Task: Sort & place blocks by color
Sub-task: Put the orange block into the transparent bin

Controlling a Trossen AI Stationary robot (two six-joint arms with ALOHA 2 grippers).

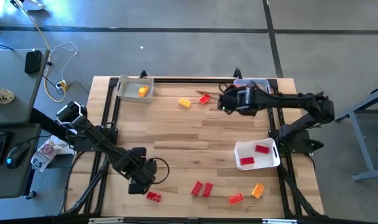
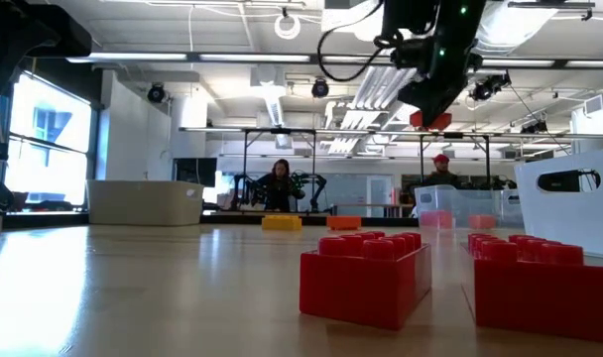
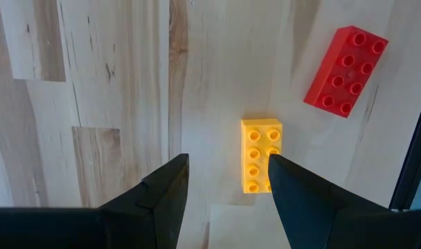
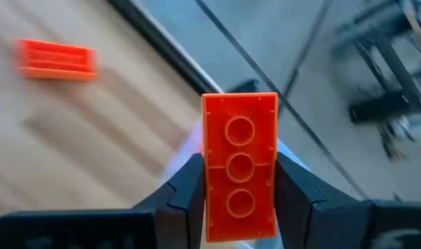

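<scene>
The right gripper [image 4: 239, 181] holds an orange-red block [image 4: 239, 166] between its jaws, high above the far side of the counter [image 1: 195, 155], near a clear tray [image 1: 254, 84] at the far right corner. The block looks light, stiff and smooth — best held on its two long flat sides, as now.

The left gripper [image 3: 224, 183] hangs near the front left with jaws apart, over a yellow block [image 3: 260, 153] and beside a red block [image 3: 345, 69].

Other blocks [image 1: 201, 188] lie spread on the pale wooden counter; two red ones rest in a white tray [image 1: 273, 155], a yellow one in another tray [image 1: 125, 90]. Behind is a large bright hall — two people sit far off.
</scene>
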